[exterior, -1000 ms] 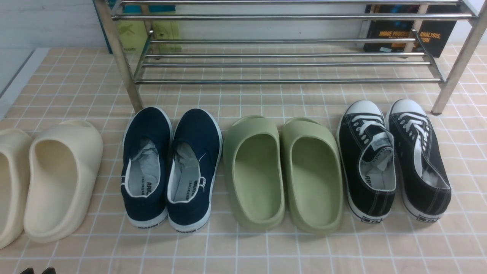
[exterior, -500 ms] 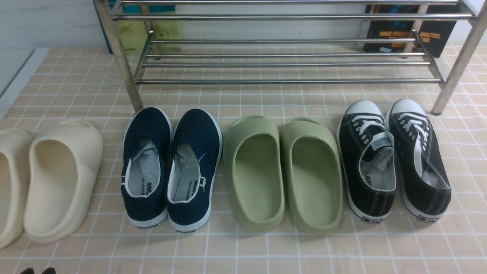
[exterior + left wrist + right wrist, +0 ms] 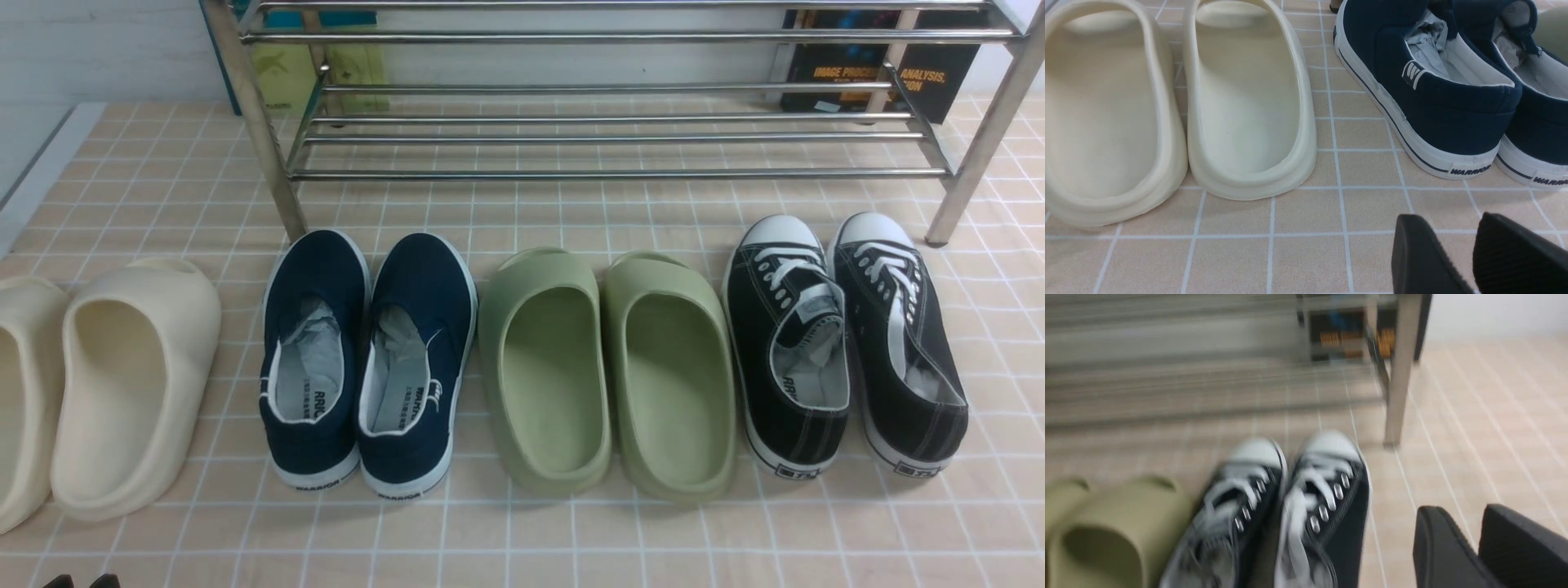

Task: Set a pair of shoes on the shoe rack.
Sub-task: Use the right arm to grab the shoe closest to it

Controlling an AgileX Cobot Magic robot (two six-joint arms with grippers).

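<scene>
Two black sneakers [image 3: 796,327] stand before one shoe rack [image 3: 620,173]; left gripper [image 3: 1453,228] and right gripper [image 3: 1466,522], each barely parted, hold nothing.

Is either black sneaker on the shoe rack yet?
No, both black sneakers stand on the tiled floor in front of the shoe rack, toes toward it.
</scene>
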